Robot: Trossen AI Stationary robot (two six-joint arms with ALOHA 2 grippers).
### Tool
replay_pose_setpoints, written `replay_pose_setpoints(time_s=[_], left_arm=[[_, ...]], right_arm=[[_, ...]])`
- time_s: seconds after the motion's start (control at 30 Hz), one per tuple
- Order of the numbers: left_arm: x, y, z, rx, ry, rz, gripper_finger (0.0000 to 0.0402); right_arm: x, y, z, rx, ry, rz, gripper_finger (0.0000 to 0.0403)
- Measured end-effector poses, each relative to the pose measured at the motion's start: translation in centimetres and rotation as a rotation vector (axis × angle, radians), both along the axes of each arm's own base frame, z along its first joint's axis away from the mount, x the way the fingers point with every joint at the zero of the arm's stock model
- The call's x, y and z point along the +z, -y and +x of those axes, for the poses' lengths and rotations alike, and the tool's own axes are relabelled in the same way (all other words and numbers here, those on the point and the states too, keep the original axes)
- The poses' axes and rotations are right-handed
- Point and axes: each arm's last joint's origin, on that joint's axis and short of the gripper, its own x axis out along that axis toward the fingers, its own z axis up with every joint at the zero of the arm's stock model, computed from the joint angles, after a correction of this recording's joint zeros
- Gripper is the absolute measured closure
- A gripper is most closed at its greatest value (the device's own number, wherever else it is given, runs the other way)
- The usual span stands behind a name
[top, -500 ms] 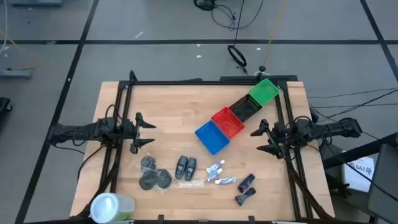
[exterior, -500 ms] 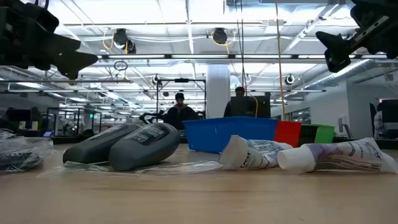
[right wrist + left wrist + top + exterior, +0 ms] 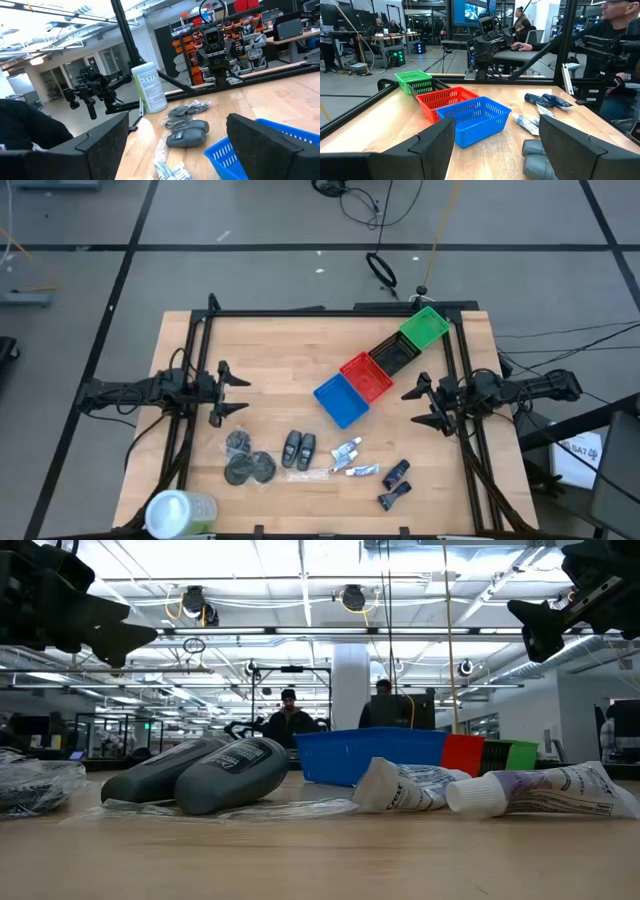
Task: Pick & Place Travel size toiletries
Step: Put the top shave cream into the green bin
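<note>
Wooden table [image 3: 270,350] from above: nothing on it is shifting from half a second back. I'm seeing the left gripper [image 3: 236,394] spread wide at the left side and the right gripper [image 3: 418,402] spread wide at the right, both empty, well clear of the toiletries. Those are lying along the near edge: three dark discs [image 3: 246,461], two grey packs [image 3: 298,448], white tubes [image 3: 352,457], two dark bottles [image 3: 395,484]. Blue basket [image 3: 341,399], red basket [image 3: 367,376], a dark basket [image 3: 393,356] and green basket [image 3: 424,327] are sitting in a diagonal row behind.

Low view: the grey packs [image 3: 205,773] and tubes [image 3: 510,791] are staying put; the right gripper [image 3: 560,602] is holding still too.

Left wrist view: fingers apart, blue basket [image 3: 472,115] ahead, tubes [image 3: 527,122] beside it.

Right wrist view: fingers apart, packs [image 3: 187,134] and the big white container [image 3: 149,87] ahead.

So I'm judging no pick is started yet; everything is still to move.
</note>
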Motion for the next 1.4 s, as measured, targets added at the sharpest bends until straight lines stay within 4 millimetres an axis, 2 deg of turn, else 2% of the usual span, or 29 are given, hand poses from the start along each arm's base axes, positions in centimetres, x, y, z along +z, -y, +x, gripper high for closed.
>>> replay_pose_setpoints(time_s=[0.4,0.63,0.77,0.83,0.9,1.17,1.27,1.4], left_arm=[[0.0,0.0,0.0,0.000,0.000,0.003,0.0119],[0.0,0.0,0.0,0.000,0.000,0.003,0.0119],[0.0,0.0,0.0,0.000,0.000,0.003,0.0119],[0.0,0.0,0.0,0.000,0.000,0.003,0.0119],[0.0,0.0,0.0,0.000,0.000,0.003,0.0119],[0.0,0.0,0.0,0.000,-0.001,0.003,0.0119],[0.0,0.0,0.0,0.000,-0.001,0.003,0.0119],[0.0,0.0,0.0,0.000,0.000,0.003,0.0119]], right_arm=[[0.6,0.0,-0.1,-0.008,0.065,-0.013,0.0083],[2.6,0.0,-0.6,0.002,0.272,0.017,0.0083],[2.8,-0.6,0.1,0.031,0.222,-0.049,0.0083],[4.6,-1.0,0.6,0.017,0.215,-0.075,0.0083],[6.0,-1.4,1.6,-0.027,0.147,-0.104,0.0083],[9.9,-5.1,6.5,-0.084,-0.411,-0.222,0.0083],[10.4,-6.9,8.0,-0.071,-0.594,-0.224,0.0083],[10.4,-9.4,9.8,-0.057,-0.743,-0.194,0.0083]])
